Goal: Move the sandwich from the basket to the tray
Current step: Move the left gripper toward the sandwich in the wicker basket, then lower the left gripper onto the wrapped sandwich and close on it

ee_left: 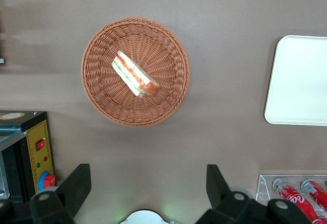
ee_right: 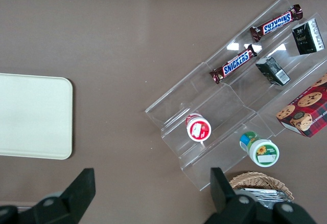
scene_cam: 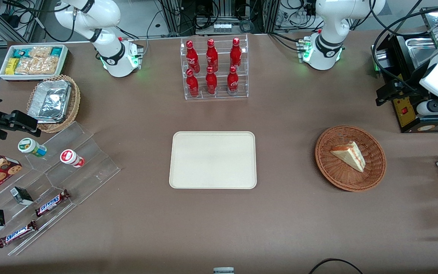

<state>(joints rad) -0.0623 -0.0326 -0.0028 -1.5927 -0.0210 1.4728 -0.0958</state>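
Above the table, the gripper (ee_left: 145, 193) hangs with jaws spread wide and empty, clear of the basket (ee_left: 135, 71).

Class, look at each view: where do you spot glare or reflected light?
Front view: glare on the foil tray and the bottles. Left wrist view: a green glow on the table between the open gripper's fingers; the sandwich is evenly lit.

Left arm's tool (ee_left: 145, 188) raised high above the table, fingers (ee_left: 76, 183) spread wide, empty.
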